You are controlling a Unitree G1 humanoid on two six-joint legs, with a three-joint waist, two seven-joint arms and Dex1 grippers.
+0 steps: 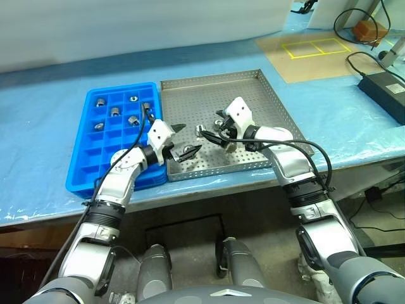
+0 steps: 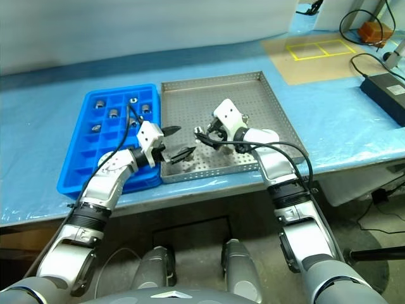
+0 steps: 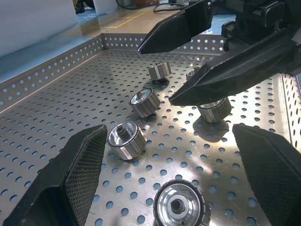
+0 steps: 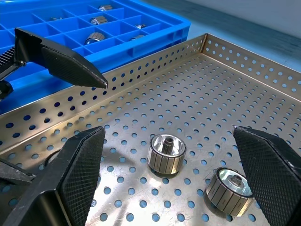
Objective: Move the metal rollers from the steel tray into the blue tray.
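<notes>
I have the left gripper point(image 1: 183, 140) and right gripper point(image 1: 212, 134) facing each other low over the steel tray point(image 1: 253, 88), jaws on both spread wide and holding nothing. Several metal rollers point(image 3: 145, 101) lie loose on its perforated floor between them; others already sit in the blue tray point(image 1: 120, 158) alongside on the bench point(image 1: 50, 95).

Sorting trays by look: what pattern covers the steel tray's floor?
Regular rows of small round holes across the grey steel tray floor, clearest in the left wrist view.
</notes>
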